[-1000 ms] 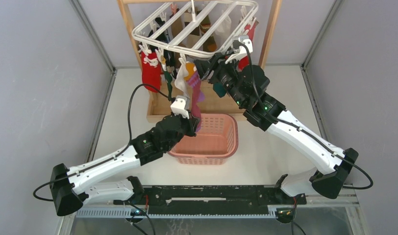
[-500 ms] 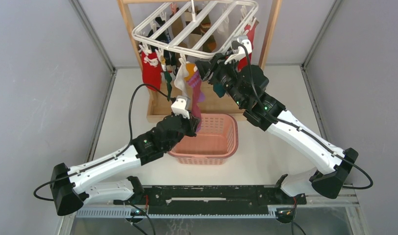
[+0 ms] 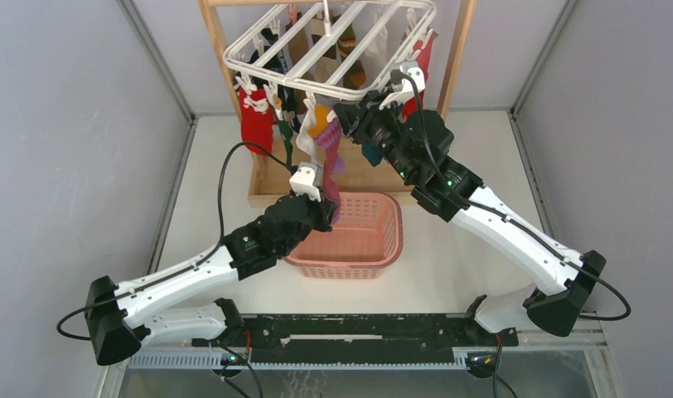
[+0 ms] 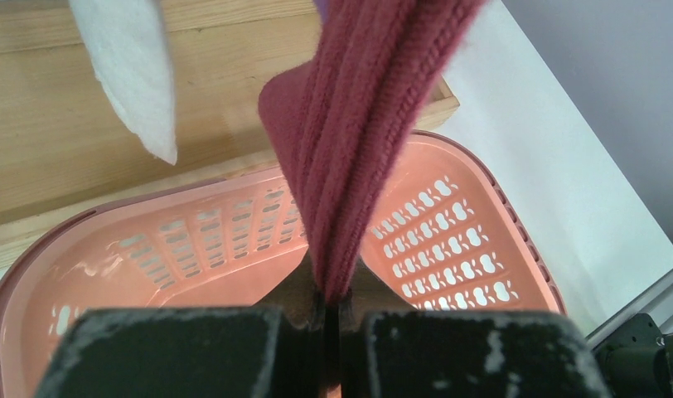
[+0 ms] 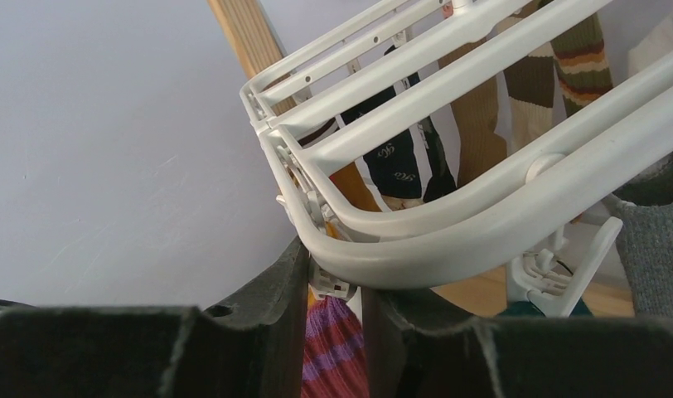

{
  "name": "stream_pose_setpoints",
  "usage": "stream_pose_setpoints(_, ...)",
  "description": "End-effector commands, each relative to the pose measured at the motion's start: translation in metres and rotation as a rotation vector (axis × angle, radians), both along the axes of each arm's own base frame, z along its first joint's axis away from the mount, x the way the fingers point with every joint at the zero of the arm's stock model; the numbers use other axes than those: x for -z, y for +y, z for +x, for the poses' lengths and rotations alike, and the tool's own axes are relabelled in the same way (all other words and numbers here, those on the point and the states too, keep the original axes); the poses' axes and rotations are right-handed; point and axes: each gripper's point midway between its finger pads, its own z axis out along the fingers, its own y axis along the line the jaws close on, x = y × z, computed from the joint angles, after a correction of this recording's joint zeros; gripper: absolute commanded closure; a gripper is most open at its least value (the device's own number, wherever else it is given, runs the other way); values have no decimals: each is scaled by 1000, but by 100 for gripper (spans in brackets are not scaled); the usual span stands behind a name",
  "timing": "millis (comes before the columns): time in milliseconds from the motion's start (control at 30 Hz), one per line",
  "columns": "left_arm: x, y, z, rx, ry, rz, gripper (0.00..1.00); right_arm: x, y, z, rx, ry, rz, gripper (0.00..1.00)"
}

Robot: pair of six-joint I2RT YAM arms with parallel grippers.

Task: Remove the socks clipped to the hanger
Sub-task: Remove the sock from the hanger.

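Left wrist: left claw [image 4: 331, 319] clamped on magenta sock [image 4: 358, 124] above pink basket [image 4: 449, 240]. Right wrist: right claw [image 5: 334, 294] pinches clip [image 5: 326, 280] under hanger [image 5: 482, 236] rim.

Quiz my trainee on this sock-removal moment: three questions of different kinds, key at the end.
1. True or false: the left gripper is shut on the magenta sock.
2. What lies below that sock? A: pink basket. B: grey tray. C: blue bucket.
3. Fill the gap: the right gripper has one finger on each side of a white ____ hanging from the hanger.

Key: 1 true; 2 A; 3 clip.
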Motion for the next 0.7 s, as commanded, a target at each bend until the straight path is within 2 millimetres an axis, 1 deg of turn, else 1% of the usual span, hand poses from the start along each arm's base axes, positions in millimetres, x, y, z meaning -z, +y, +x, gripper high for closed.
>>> stream_pose_setpoints(0,-43,-4,6,-11,-58,-81,100,-26,-6,-3,2,-46,40,79)
stream_pose_setpoints(67,-44,-5,5,-10,-57,-81,100,-26,-7,-3,3,-47,42,86)
stream_pose_setpoints(133,-44,-5,5,-11,-58,-81,100,-26,-8,-2,4,-48,42,89)
stream_pose_setpoints(200,-44,-5,5,-9,-57,-81,100,-27,-9,-2,7,-47,44,97)
stream_pose_setpoints(233,-44,-5,5,-9,-56,-80,100,-26,-9,-2,7,-45,45,100)
stream_pose_setpoints(500,-41,-3,2,-8,-49,-77,100,-30,-13,-3,5,-51,52,100)
stream_pose_setpoints(533,-41,-3,1,-8,-49,-79,100,-30,-14,-2,7,-51,53,91)
stream_pose_setpoints(567,-41,-2,1,-9,-51,-79,100,-30,-14,-2,10,-50,55,76)
stream_pose_setpoints(600,-41,-2,1,-9,-50,-78,100,-30,-14,-2,12,-48,57,67)
stream_pose_setpoints(667,-41,-2,1,-11,-50,-77,100,-30,-15,-1,15,-44,61,62)
